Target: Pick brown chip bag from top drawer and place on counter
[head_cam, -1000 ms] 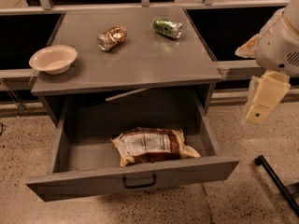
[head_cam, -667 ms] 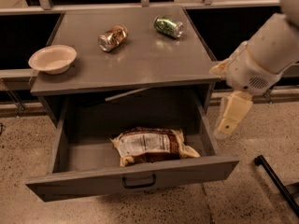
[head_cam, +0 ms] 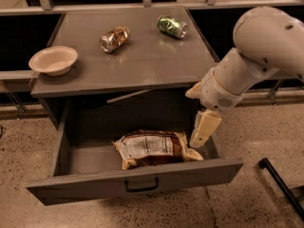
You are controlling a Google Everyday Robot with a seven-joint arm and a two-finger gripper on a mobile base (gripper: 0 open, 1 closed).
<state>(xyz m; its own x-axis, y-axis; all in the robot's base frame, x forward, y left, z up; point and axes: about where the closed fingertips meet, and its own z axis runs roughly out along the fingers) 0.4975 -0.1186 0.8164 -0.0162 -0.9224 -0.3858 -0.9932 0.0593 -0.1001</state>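
The jaws hover just beside the brown chip bag (head_cam: 154, 148) in the top drawer (head_cam: 133, 179).

The scene is viewed through one camera, set high in front of the bench (head_cam: 142, 56) and tilted down and forward. The bench top is seen from above, and the open top drawer (head_cam: 133, 177) is looked into from over its front panel. The cabinet is taken from fairly near and fills most of the width, with speckled floor (head_cam: 19, 141) left at the sides and bottom. The arm (head_cam: 266, 37) is cut off by the right edge, and the gripper (head_cam: 204, 128) is seen hanging over the drawer's right end.
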